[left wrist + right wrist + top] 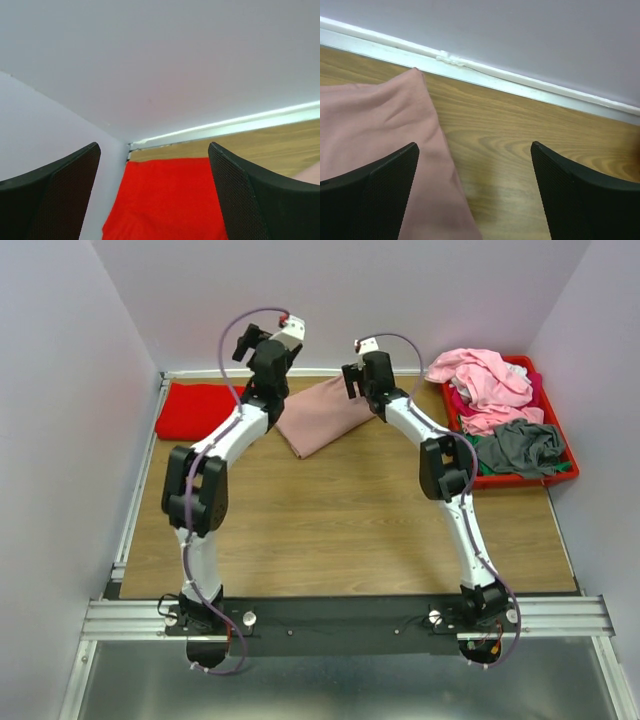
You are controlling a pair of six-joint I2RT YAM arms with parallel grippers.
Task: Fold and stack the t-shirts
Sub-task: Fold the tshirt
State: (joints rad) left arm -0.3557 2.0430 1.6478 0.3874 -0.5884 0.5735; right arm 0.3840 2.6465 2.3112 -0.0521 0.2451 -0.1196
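Note:
A bright red folded t-shirt (195, 410) lies at the far left corner of the table. In the left wrist view it (170, 200) fills the space below my left gripper (154, 146), which hangs open above it with nothing between its fingers. A dusty-pink folded t-shirt (320, 418) lies at the back middle, between the two wrists. Its right edge (380, 135) runs under the gap between the fingers of my right gripper (475, 145). That gripper is open and holds nothing.
A red plastic bin (520, 480) at the back right holds a crumpled light pink t-shirt (485, 380), a grey one (520, 445) and a bit of magenta cloth (462, 405). Walls close in the back and both sides. An aluminium rail (135, 500) runs along the left edge.

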